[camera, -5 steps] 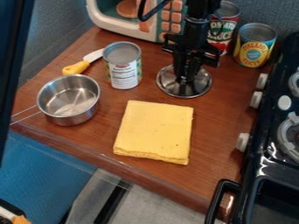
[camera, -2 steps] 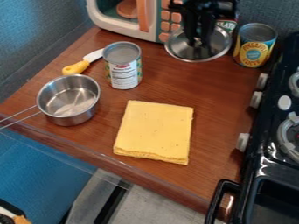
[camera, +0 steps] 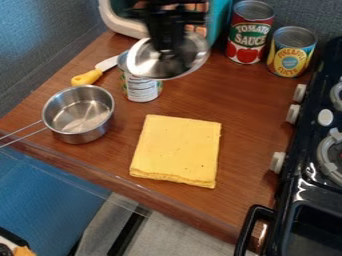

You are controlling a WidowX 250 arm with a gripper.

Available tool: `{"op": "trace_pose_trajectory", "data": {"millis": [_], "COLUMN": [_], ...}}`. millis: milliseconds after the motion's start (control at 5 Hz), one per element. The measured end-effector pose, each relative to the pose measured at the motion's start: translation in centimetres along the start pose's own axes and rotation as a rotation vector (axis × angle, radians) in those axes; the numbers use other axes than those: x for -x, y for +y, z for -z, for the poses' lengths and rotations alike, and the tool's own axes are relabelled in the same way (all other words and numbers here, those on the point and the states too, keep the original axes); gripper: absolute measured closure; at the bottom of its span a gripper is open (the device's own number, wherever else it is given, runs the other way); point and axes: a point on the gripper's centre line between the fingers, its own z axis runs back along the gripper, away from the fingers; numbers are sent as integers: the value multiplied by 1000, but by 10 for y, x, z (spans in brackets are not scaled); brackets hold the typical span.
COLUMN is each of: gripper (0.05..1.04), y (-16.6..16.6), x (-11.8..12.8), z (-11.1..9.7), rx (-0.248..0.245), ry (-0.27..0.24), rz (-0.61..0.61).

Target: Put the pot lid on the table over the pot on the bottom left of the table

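Note:
The black gripper [camera: 171, 54] hangs at the upper middle, shut on the metal pot lid [camera: 145, 61]. Held in the air and tilted, the lid overlaps the top of the white-labelled can in the view. The steel pot [camera: 79, 114] stands uncovered on the brown table [camera: 100, 167] at the left, its wire handle pointing to the lower left. From the gripper, the pot lies down and to the left.
The white-labelled can [camera: 141, 90] and a yellow-handled knife [camera: 87, 77] are near the pot. A yellow cloth [camera: 176, 150] lies mid-table. Behind are a toy microwave [camera: 120, 20], tomato can [camera: 250, 35] and pineapple can [camera: 292, 52]; a stove [camera: 314, 150] borders the right.
The lid has risen off the table in the gripper, first toward the back, then left to over the white-labelled can. It is now tilted. The pot, can and cloth stay put.

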Motion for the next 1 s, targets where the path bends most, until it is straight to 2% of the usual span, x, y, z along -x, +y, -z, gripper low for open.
{"op": "trace_pose_trajectory", "data": {"millis": [200, 600, 1000], "gripper": [803, 803, 803], "y": [41, 90, 107], "x": [21, 43, 54], "z": [3, 18, 42], "rx": [-22, -114, -126], "ry": [10, 34, 91], "rz": [-47, -79, -149]}}
